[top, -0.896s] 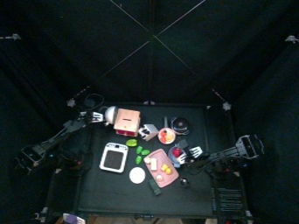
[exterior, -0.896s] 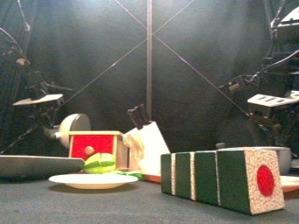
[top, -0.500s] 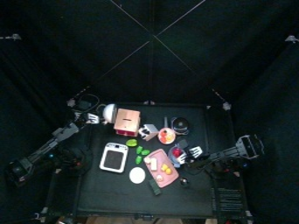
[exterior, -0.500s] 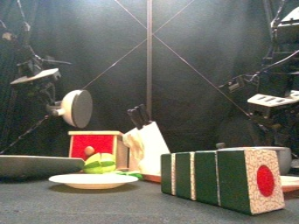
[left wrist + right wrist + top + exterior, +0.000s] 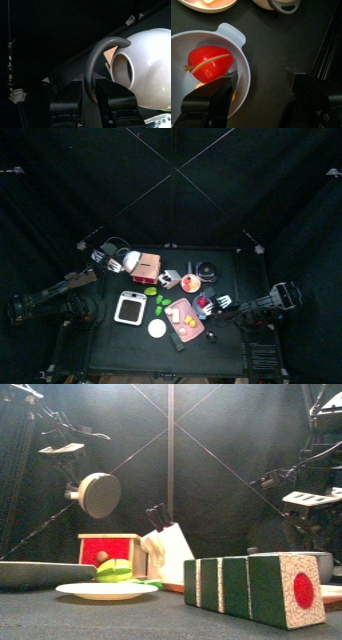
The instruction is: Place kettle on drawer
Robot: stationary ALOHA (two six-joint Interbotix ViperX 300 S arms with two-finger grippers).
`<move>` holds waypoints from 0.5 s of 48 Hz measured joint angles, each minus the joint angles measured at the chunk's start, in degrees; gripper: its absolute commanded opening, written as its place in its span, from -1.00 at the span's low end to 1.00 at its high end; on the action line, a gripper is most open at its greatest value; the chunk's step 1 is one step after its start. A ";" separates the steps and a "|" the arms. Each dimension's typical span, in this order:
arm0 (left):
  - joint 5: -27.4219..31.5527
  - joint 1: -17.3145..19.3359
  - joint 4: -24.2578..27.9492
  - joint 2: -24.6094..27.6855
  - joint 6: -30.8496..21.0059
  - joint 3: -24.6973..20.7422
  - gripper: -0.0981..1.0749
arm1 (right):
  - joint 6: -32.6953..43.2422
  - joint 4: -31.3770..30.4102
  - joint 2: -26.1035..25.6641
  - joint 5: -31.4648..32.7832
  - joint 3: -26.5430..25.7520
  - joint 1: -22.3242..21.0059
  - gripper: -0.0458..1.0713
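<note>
- Up in the air above the drawer (image 5: 111, 550), the kettle (image 5: 96, 494) hangs from the left claw (image 5: 93, 100), whose jaws are clamped on its thin grey handle (image 5: 93, 60); from overhead it sits just over the drawer's left end (image 5: 131, 260)
- That grip looks risky to me: the jaws pinch only the narrow handle while the round white body hangs off to one side, so the kettle could swing or twist in the jaws during the lowering
- The drawer's flat top is small, and a kettle let go off-centre or tilted could roll off onto the tabletop (image 5: 107, 343), or knock the white knife block (image 5: 167, 549) standing just beside the drawer
- Coming down too hard could also shove the light drawer out of place
- The right claw (image 5: 261, 92) hovers with jaws apart over a blue-grey bowl (image 5: 238, 55) holding a red apple (image 5: 208, 62), well apart from the work, so no clash seems likely
- Compared with moments ago, the kettle has been lifted from table level beside the drawer to well above it, and has shifted toward the drawer; the right arm looks unchanged
</note>
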 measured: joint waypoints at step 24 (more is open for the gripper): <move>16.26 -13.36 21.01 15.21 3.25 -4.92 0.14 | 0.00 -0.09 0.00 0.00 0.00 0.09 0.95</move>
